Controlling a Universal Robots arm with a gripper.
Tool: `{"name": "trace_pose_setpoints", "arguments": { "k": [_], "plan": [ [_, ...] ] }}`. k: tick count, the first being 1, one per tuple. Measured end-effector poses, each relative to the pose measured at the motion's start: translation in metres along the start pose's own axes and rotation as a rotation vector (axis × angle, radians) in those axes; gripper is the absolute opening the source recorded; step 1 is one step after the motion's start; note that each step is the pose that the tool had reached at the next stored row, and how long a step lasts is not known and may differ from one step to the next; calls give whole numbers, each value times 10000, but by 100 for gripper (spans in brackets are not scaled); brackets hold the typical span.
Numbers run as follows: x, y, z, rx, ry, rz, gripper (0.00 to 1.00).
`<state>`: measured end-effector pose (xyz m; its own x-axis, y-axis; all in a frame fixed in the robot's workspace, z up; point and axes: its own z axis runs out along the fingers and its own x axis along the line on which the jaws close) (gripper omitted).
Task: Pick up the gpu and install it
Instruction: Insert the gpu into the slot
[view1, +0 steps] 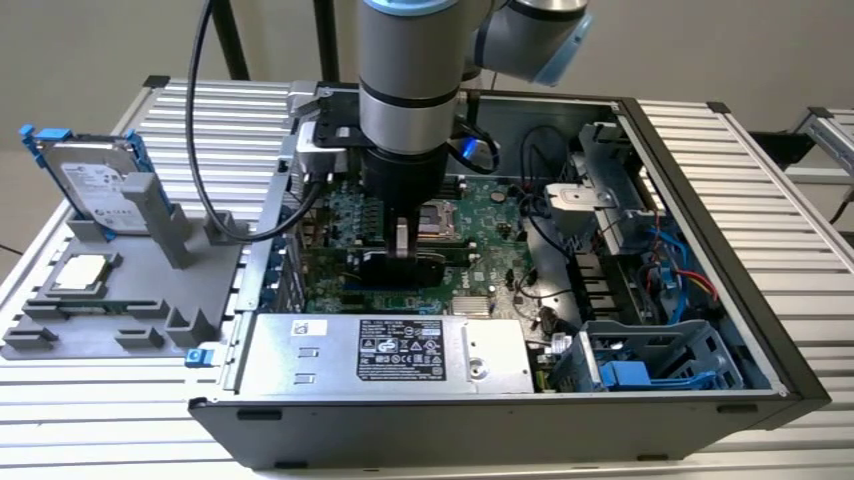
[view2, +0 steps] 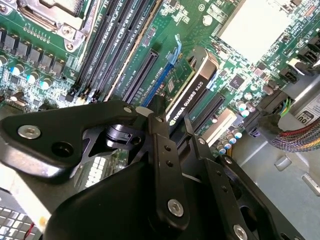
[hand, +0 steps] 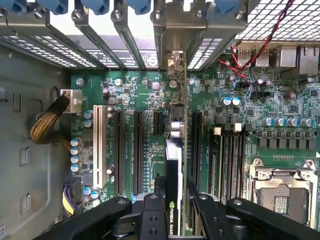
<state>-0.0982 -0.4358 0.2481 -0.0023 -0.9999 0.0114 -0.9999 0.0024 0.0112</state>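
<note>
The gpu stands on edge over the green motherboard inside the open computer case. My gripper is shut on it, one black finger on each face. In the first wrist view the gpu runs along a long expansion slot, its silver bracket end toward the case's rear slot openings. Whether its edge sits fully in the slot I cannot tell. In the exterior view the gripper hangs straight down from the arm with the gpu's black shroud just below it.
A silver hard drive with blue clips and a square processor chip rest in a grey fixture left of the case. Around the card are the power supply, processor socket, memory slots, cables and a drive cage.
</note>
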Motion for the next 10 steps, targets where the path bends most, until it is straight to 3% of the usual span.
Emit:
{"name": "trace_pose_setpoints", "arguments": {
  "k": [10],
  "plan": [
    [0,1,-1,1,-1,0,0]
  ]
}}
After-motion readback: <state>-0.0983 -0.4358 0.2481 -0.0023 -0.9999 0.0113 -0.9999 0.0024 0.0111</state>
